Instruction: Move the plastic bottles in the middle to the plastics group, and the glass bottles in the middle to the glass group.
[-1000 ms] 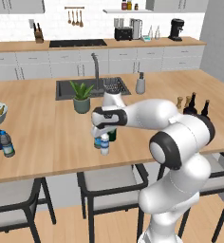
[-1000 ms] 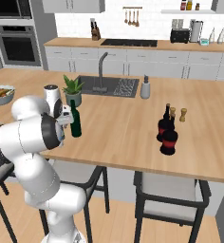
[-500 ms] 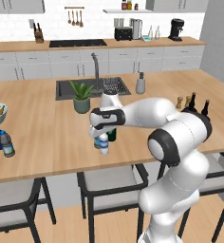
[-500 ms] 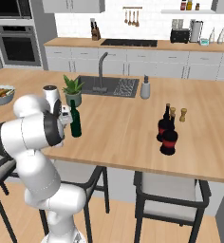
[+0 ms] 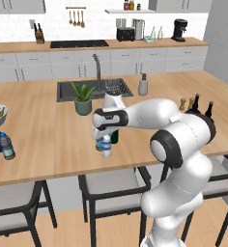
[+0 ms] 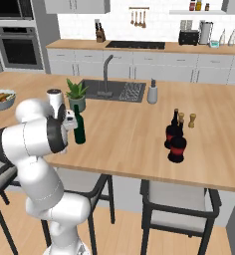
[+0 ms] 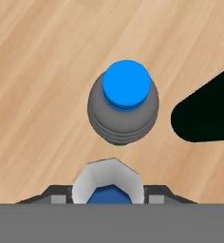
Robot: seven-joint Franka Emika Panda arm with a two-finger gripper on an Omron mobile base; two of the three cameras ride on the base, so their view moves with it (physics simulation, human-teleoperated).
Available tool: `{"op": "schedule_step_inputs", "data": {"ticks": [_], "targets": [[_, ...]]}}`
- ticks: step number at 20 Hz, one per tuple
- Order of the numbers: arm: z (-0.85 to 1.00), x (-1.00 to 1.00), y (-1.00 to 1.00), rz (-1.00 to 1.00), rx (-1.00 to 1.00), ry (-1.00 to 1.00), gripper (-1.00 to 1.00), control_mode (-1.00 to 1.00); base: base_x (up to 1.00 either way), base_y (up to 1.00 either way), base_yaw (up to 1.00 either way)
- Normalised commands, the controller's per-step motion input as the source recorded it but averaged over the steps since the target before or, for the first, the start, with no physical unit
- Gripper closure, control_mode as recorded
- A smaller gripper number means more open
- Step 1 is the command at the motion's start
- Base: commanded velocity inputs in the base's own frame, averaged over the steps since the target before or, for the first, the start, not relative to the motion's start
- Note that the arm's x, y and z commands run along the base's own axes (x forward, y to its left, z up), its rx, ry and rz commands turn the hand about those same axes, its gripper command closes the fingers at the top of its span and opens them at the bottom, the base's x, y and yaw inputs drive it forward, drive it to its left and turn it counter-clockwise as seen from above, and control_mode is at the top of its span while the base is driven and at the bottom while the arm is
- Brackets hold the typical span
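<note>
The gripper [image 5: 99, 137] hangs low over the surface [image 5: 48, 130] at the centre of the left base view, pointing down at the two water bottles. In the hand view, the white bottle [image 7: 109, 182] with a dark blue cap sits between the finger tips at the bottom edge. Whether the jaws are clamped on it or merely around it, I cannot tell. The grey, blue-capped bottle [image 7: 126, 90] stands upright just beside it, in the middle of that frame, free of the gripper. In the right base view, the wine bottle [image 6: 79, 127] stands upright just beside the hand, at centre left. The plastics group [image 5: 5, 144] is at the far left edge of the left base view, and the glass group [image 6: 176, 142] is right of centre in the right base view, well apart from the gripper.
</note>
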Motion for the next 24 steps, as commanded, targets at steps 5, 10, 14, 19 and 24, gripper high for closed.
{"op": "schedule_step_inputs", "data": {"ticks": [5,10,14,19,24], "targets": [[0.0,-0.28,-0.41,0.05,0.05,-0.01,1.0,-1.0,0.0,0.0,0.0],[0.29,-0.48,-0.31,0.06,0.18,-0.12,1.0,-1.0,0.0,0.0,0.0],[0.3,-0.45,-0.22,0.04,0.11,-0.09,1.0,-1.0,0.0,0.0,0.0],[0.26,-0.38,-0.16,0.01,0.02,-0.01,1.0,-1.0,0.0,0.0,0.0],[0.21,-0.44,0.34,0.0,0.07,0.02,1.0,-1.0,0.0,0.0,0.0]]}}
